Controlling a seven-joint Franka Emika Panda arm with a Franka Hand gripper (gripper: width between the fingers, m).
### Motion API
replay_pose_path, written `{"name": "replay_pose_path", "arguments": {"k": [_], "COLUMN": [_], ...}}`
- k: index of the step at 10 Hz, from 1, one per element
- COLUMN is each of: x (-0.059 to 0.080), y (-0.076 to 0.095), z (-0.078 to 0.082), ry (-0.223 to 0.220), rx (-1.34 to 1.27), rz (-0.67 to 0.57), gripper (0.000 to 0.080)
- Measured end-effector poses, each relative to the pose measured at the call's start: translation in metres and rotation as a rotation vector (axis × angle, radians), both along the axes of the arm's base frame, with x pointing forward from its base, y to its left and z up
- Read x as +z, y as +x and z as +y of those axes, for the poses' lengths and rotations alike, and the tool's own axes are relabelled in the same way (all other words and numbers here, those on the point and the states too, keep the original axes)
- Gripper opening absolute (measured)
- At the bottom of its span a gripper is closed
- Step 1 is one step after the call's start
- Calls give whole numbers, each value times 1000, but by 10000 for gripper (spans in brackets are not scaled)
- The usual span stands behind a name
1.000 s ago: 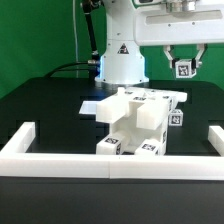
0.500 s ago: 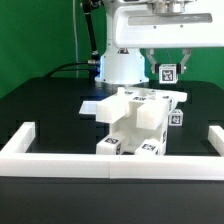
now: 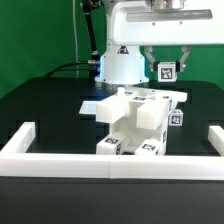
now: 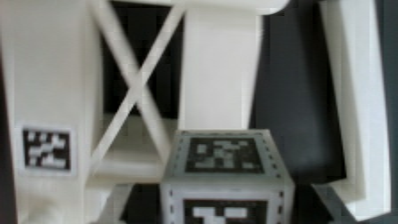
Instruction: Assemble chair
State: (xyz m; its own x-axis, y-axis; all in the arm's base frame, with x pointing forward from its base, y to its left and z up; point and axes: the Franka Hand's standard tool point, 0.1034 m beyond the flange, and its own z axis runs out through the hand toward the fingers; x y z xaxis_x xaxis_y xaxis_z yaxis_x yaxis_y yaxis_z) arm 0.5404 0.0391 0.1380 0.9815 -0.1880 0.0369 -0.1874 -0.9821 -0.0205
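Note:
The partly built white chair [image 3: 140, 122] stands on the black table, just behind the front rail, with tags on its blocks. My gripper [image 3: 167, 70] hangs above its back right part and is shut on a small white tagged cube. In the wrist view the tagged cube [image 4: 222, 180] sits between my dark fingers [image 4: 139, 200], and below it lies the chair's X-braced frame [image 4: 151, 85] with a tag on its side bar.
A long low white rail [image 3: 110, 163] with raised ends runs along the table's front. A flat white slab [image 3: 96, 105] lies at the chair's left. The arm's white base [image 3: 122, 62] stands behind, with cables at the exterior view's left.
My gripper with the held cube has moved toward the exterior view's left, from right of the chair to above its back part. It has barely moved in the last half second.

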Motion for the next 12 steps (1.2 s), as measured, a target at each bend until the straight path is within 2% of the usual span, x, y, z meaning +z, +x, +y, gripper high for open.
{"name": "replay_pose_path", "arguments": {"k": [2,4,12], "x": [6,11,1], "y": [23,37,43], "z": [-14,-16,-15], "ry": [-18,-24,-44], "rx": [45,55,53], "rz": [-25,-25,-27], "gripper": [288,288,288]}}
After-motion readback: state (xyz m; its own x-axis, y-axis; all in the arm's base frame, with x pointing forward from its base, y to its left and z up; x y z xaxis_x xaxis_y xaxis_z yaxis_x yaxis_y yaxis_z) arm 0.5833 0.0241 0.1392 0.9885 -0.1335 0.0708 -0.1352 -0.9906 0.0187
